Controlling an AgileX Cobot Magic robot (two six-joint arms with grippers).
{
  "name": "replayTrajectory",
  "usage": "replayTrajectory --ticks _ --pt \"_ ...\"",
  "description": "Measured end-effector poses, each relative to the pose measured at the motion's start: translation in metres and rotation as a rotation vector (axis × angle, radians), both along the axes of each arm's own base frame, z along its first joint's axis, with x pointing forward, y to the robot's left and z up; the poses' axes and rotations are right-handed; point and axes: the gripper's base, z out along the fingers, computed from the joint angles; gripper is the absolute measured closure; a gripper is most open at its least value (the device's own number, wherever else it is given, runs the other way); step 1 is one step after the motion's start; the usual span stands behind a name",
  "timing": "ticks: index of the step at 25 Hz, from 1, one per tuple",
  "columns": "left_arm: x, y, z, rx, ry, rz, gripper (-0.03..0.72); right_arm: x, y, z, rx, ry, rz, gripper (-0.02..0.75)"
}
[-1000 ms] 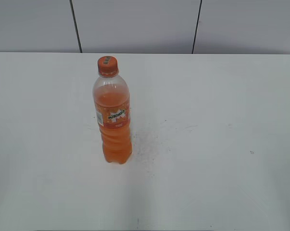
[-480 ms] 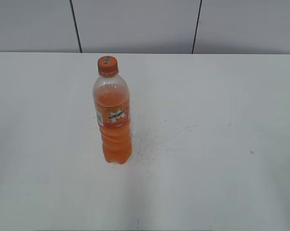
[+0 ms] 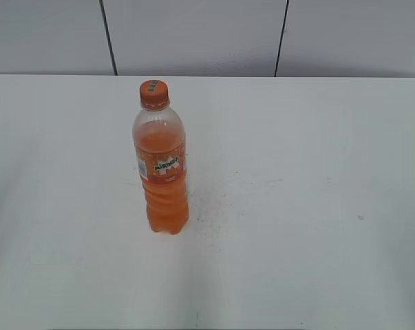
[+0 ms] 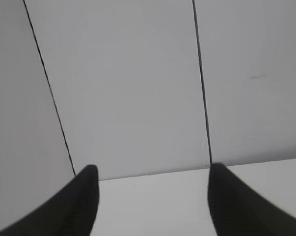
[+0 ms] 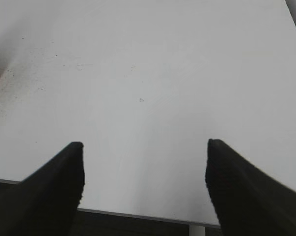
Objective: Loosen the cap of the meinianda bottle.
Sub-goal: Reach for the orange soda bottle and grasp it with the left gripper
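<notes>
exterior view: meinianda bottle [image 3: 162, 165] stands upright on the white desk [image 3: 296, 206], left of centre, roughly mid-depth. the cap [image 3: 153, 94] is seated on the neck and looks fully screwed on. no arm or gripper shows here, so nothing steadies the bottle and the task looks unstarted. standing upright puts the cap on top, reachable from above or from the side. open desk all round it: wide room to the right, less to the left, far edge at the wall panels well behind it. faint scuff specks just right of the base, nothing to snag on.

left wrist view: left gripper [image 4: 150, 196] faces the panelled wall, over the far strip of desk. jaws are spread wide with nothing between them. bottle isn't in this view, so my guess is this arm has to swing round before it can grab the body.

right wrist view: right gripper [image 5: 144, 169] looks down at bare desk, the near desk edge just under the jaw tips. jaws parted, holding nothing. a sliver of orange at the left frame edge is probably the bottle, too little to be sure. clear run toward it across the desk.
</notes>
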Motion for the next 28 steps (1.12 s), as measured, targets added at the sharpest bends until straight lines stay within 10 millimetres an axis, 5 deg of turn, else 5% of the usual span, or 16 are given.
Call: replayTrajectory --ticks 5,22,25,28 --pt "0.031 0.003 -0.013 -0.127 0.130 0.007 0.282 0.000 0.000 0.000 0.000 0.000 0.000 0.163" --pt "0.155 0.006 -0.024 0.036 0.399 -0.035 0.286 0.000 0.000 0.000 0.000 0.000 0.000 0.163" --pt "0.169 -0.001 -0.031 -0.001 0.365 -0.119 0.286 0.000 0.000 0.000 0.000 0.000 0.000 0.163" --pt "0.181 -0.016 -0.038 -0.006 0.324 -0.382 0.286 0.000 0.000 0.000 0.000 0.000 0.000 0.163"
